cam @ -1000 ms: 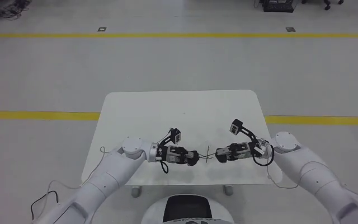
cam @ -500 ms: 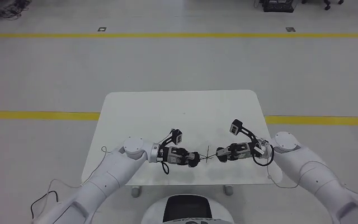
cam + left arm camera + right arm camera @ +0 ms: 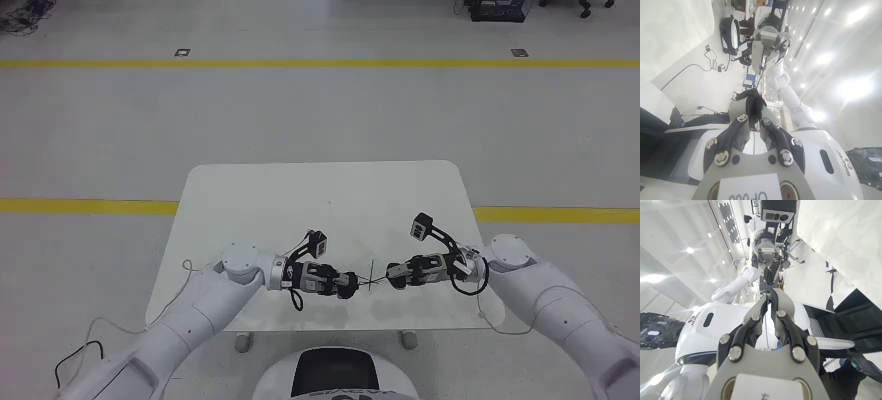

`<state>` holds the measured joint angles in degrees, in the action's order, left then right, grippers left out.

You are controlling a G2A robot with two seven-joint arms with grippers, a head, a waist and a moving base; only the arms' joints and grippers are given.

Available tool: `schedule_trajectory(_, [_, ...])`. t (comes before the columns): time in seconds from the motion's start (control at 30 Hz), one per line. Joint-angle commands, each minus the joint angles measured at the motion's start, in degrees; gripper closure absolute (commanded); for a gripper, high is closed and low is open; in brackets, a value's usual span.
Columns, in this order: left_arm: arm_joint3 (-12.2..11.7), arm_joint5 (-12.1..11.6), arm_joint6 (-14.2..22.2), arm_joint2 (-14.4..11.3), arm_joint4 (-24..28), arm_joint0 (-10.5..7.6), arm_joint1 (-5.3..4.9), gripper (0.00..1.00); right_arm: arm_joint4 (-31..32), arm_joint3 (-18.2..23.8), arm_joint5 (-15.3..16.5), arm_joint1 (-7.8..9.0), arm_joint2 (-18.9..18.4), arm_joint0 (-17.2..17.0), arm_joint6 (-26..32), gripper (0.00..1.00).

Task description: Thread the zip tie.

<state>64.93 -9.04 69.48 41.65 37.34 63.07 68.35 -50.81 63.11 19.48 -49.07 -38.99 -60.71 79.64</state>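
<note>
Black zip tie [image 3: 370, 277] is held up over the table [image 3: 300, 200], close to its 6 o'clock edge as the top view has it. The left end effector [image 3: 347, 285] sits at the zip tie's 9 o'clock and the right end effector [image 3: 392, 277] at its 3 o'clock. Their tips face each other, near but not touching. One thin strand runs straight across from one to the other. A second thin strand crosses it, lying roughly from 12 to 6 o'clock.

From the left wrist, the fingers [image 3: 737, 109] are pressed together, with a dark bit of the zip tie pinched at their tips. The right arm's tool stands farther off, straight ahead of them.

From the right wrist, that arm's fingers [image 3: 785, 302] are drawn in on the strap near their tips. The thin strand runs back through the narrow gap between them toward the palm.

Both forearms come in low over the table, the left from about 8 o'clock and the right from about 4 o'clock.

Out on the grey floor [image 3: 320, 120], one yellow line [image 3: 320, 63] crosses beyond the table at 12 o'clock, and another shows on either side of the table.
</note>
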Motion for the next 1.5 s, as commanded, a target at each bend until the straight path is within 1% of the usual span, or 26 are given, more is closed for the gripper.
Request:
schedule_trajectory(0.0, [0.0, 0.1, -0.1, -0.1, 0.0, -0.05, -0.02, 1.00, -0.1, -0.2, 0.0, -0.03, 0.1, 0.1, 0.0, 0.95])
schedule_trajectory(0.07, [0.0, 0.1, -0.1, -0.2, 0.0, -0.11, -0.05, 1.00, -0.2, -0.4, 0.0, -0.06, 0.3, 0.2, 0.0, 1.00])
schedule_trajectory(0.37, [0.3, 0.1, -0.4, -0.4, 0.2, -0.17, -0.20, 1.00, 0.1, -1.0, 0.0, -0.23, 0.6, 0.6, 0.0, 1.00])
schedule_trajectory(0.4, [0.3, 0.1, -0.5, -0.5, 0.2, -0.18, -0.21, 0.65, 0.1, -1.0, 0.0, -0.24, 0.6, 0.6, 0.0, 1.00])
schedule_trajectory(0.43, [0.3, 0.1, -0.5, -0.5, 0.2, -0.18, -0.23, 0.00, 0.1, -1.0, 0.0, -0.25, 0.6, 0.6, 0.0, 1.00])
schedule_trajectory(0.73, [0.6, 0.1, -1.6, -1.2, 0.0, -0.28, -0.19, 0.00, -0.6, -0.8, 0.0, -0.40, 0.5, 0.2, 0.0, 1.00])
schedule_trajectory(0.83, [0.8, 0.0, -3.3, -1.6, -0.5, -0.23, -0.05, 0.00, -1.4, -0.6, 0.0, -0.55, 0.6, -0.1, 0.0, 1.00])
schedule_trajectory(0.97, [0.8, 0.5, -5.6, -2.1, -1.0, -0.32, 0.13, 0.00, -1.7, -0.9, 0.0, -0.99, 1.6, 0.2, 0.0, 1.00])
schedule_trajectory(1.23, [0.8, 0.5, -5.6, -2.1, -1.0, -0.32, 0.13, 0.00, -1.9, -1.2, 0.0, -1.14, 1.5, 0.6, 0.0, 1.00])
schedule_trajectory(1.27, [1.0, 0.5, -6.5, -2.1, -0.9, -0.11, 0.16, 0.00, -1.9, -1.1, -0.1, -1.16, 1.5, 0.5, -0.4, 1.00])
schedule_trajectory(1.3, [1.3, 0.7, -8.3, -2.0, -0.8, 0.18, 0.19, 0.00, -1.5, -0.5, -0.1, -1.21, 1.4, 0.1, -1.6, 1.00])
schedule_trajectory(1.4, [2.6, 1.9, -14.5, -1.9, -1.0, 1.05, 0.31, 0.00, -1.6, 0.1, 0.0, -1.15, 0.3, -0.9, -2.4, 1.00])
schedule_trajectory(1.47, [3.4, 2.4, -16.4, -1.9, -0.6, 1.54, 0.38, 0.00, -1.9, 0.0, -0.1, -1.15, -0.3, -1.4, -1.9, 1.00])
